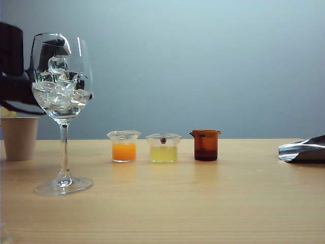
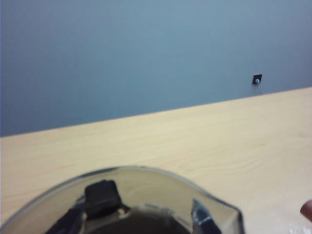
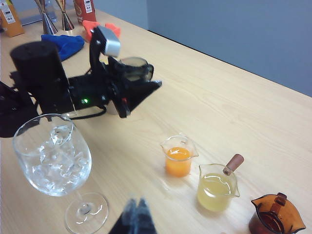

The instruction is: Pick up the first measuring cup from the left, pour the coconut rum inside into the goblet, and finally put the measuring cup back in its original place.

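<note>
The goblet [image 1: 62,86] [image 3: 52,155] stands at the left front of the table, its bowl full of ice cubes. Behind it my left gripper [image 3: 130,83] [image 2: 151,210] is shut on the first measuring cup [image 3: 135,68] [image 2: 146,183], a smoky grey cup held above the table. In the left wrist view its dark fingers [image 2: 102,197] show through the cup's wall. I cannot make out the coconut rum in the cup. My right gripper [image 3: 136,217] [image 1: 304,150] hovers high at the right, shut and holding nothing.
A row of cups stands mid-table: orange liquid [image 1: 124,147], pale yellow liquid [image 1: 163,148], amber-brown cup [image 1: 205,146]. A beige paper cup [image 1: 19,137] is at the far left. A blue cloth [image 3: 66,44] and metal jiggers [image 3: 48,17] lie at the back.
</note>
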You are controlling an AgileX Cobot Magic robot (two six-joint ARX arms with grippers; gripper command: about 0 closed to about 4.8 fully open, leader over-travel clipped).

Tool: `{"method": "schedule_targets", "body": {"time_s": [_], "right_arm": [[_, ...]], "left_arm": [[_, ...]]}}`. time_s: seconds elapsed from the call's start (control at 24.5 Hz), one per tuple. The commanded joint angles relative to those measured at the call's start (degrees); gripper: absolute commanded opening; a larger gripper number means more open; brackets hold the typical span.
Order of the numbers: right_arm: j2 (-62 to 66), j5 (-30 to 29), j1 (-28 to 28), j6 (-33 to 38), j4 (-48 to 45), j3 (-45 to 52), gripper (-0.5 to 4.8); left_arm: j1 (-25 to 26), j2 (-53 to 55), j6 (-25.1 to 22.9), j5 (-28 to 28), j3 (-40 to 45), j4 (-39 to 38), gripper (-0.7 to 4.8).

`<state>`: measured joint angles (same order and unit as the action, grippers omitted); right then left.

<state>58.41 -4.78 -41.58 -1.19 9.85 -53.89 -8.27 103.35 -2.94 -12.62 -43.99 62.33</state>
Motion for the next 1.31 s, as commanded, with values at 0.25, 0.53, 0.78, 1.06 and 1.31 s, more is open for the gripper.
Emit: {"method": "schedule_targets", "body": {"time_s": [0.25,0.53,0.78,1.06,1.31], "right_arm": [[-0.6,-0.3,-0.3,1.0,-1.1,-0.5,-0.06],[-1.2,-1.4,-0.4,1.0,-1.2,-0.6,-0.06],[-2.1,-1.6,-0.5,1.2,-2.1,-0.7,-0.06],[-1.8,-1.7,-2.7,1.2,-2.3,-2.2,-0.06],[-1.7,-1.6,-4.0,1.1,-2.4,-5.0,-0.06]], "left_arm": [[1.9,-8.8,-0.3,-0.3,-0.1,-9.9,1.75],[5.5,-17.8,-0.3,-2.7,-0.1,-19.3,1.82],[8.5,-26.0,-0.4,-8.7,-0.1,-27.5,1.82],[8.4,-34.4,-7.7,-15.0,-0.1,-43.8,1.82],[8.4,-37.8,-8.0,-16.9,-0.1,-49.2,1.80]]}}
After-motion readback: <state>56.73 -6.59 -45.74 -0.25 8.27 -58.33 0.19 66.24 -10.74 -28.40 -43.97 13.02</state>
